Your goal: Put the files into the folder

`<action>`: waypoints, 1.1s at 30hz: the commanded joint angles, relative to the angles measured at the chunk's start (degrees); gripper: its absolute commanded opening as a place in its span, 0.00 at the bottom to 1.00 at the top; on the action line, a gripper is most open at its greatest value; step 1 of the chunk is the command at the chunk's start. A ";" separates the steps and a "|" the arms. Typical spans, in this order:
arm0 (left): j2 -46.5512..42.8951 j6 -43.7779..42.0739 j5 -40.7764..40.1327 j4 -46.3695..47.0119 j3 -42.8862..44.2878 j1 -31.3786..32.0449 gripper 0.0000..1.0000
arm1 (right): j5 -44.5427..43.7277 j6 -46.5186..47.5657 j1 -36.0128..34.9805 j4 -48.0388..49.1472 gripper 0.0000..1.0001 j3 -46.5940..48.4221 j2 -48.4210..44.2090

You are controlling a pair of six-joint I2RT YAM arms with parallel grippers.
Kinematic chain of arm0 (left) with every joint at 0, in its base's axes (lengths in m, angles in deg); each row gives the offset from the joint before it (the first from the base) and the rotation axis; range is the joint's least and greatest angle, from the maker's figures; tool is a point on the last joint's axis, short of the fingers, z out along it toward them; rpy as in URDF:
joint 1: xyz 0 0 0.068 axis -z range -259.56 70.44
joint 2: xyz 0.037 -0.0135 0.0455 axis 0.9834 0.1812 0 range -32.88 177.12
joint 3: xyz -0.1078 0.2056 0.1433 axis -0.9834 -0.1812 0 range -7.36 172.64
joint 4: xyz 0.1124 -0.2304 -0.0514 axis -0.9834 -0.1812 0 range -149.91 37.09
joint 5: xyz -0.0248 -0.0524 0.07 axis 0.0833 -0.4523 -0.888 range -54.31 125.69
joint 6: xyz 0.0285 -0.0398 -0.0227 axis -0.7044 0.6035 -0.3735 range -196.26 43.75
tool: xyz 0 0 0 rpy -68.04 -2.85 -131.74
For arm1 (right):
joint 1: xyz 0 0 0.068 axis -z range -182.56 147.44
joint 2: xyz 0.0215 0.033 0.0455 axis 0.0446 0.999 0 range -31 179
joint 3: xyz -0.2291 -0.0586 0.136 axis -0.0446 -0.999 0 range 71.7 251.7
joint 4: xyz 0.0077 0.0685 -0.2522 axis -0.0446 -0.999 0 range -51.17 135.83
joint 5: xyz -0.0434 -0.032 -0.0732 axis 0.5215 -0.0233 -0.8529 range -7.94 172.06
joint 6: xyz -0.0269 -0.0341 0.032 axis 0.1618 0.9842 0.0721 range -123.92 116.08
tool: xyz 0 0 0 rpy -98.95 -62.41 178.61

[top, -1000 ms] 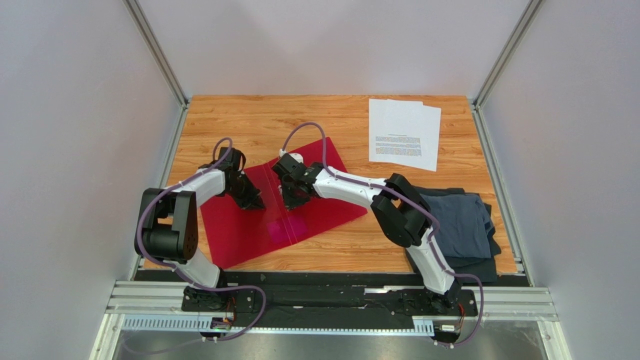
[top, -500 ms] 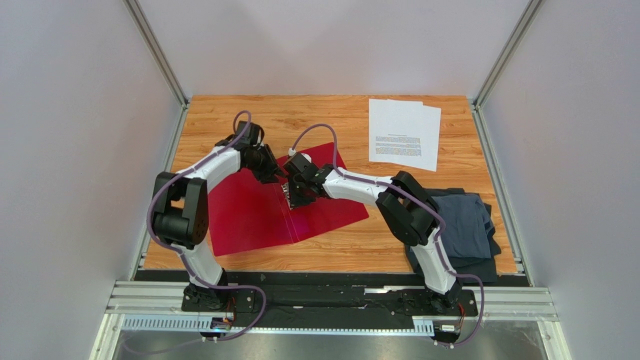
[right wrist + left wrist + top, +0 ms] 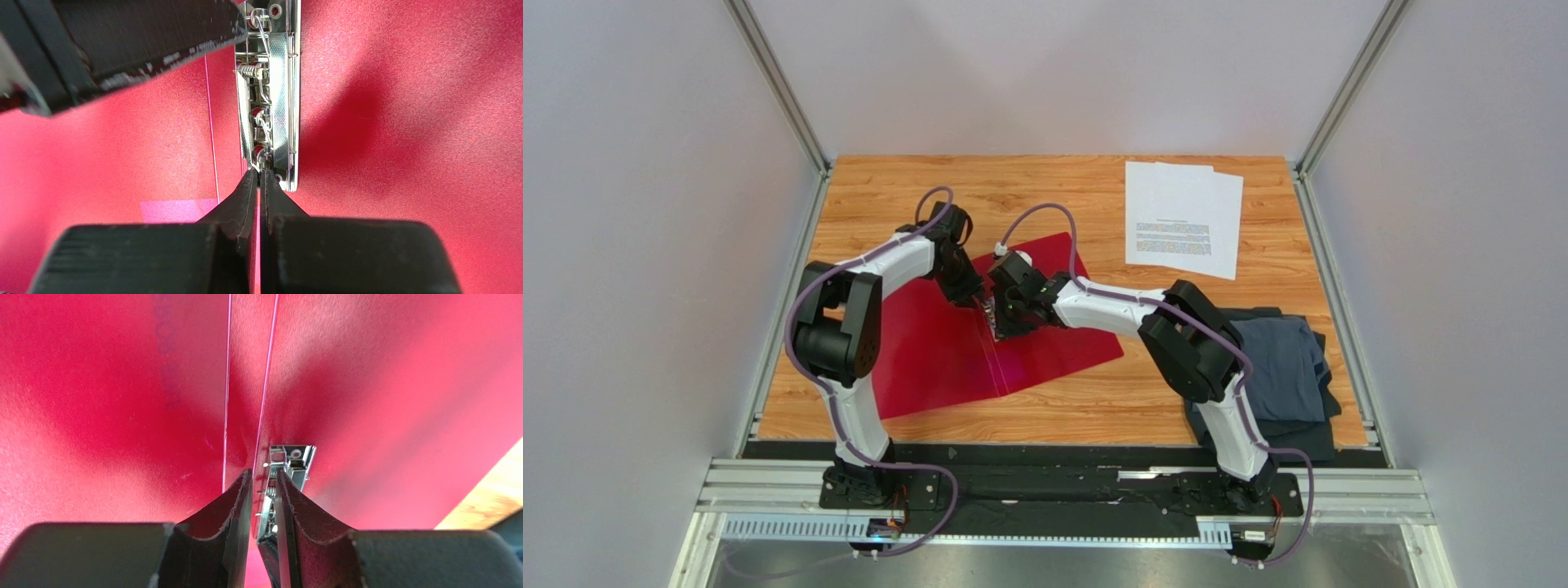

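The red folder (image 3: 928, 349) lies open on the wooden table, its metal clip (image 3: 279, 92) running along the spine. My left gripper (image 3: 974, 294) reaches in from the left; in the left wrist view its jaws (image 3: 264, 474) stand narrow, closing on the far end of the clip (image 3: 293, 460). My right gripper (image 3: 1001, 316) comes from the right. It is shut (image 3: 260, 173), its tips touching the clip's near end. The files (image 3: 1183, 218), white printed sheets, lie at the far right of the table, away from both grippers.
A folded dark grey-blue cloth (image 3: 1271, 368) lies at the near right beside the right arm. Bare wood (image 3: 891, 196) shows behind and left of the folder. Metal frame rails and grey walls enclose the table. The left finger (image 3: 141, 37) crosses the right wrist view.
The folder's left cover has dropped flat. My left gripper has swung from the left cover up and right to the spine and closed in on the clip. The right gripper has barely moved.
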 commanded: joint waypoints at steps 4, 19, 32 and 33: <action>0.66 2.11 -4.28 -1.82 2.49 2.07 0.29 | -3.76 2.76 0.00 -5.66 0.00 -3.79 2.66; 6.11 0.71 -6.13 -3.31 2.15 2.51 0.00 | -19.03 -0.58 -2.02 -14.36 0.00 -2.73 8.10; 7.17 -0.79 -6.13 -1.55 0.74 3.39 0.00 | -27.58 -0.50 -2.02 -16.73 0.00 -5.20 13.03; 7.17 -0.88 -6.22 -1.55 0.83 3.48 0.00 | -26.97 -0.50 -1.76 -16.47 0.00 -5.72 12.68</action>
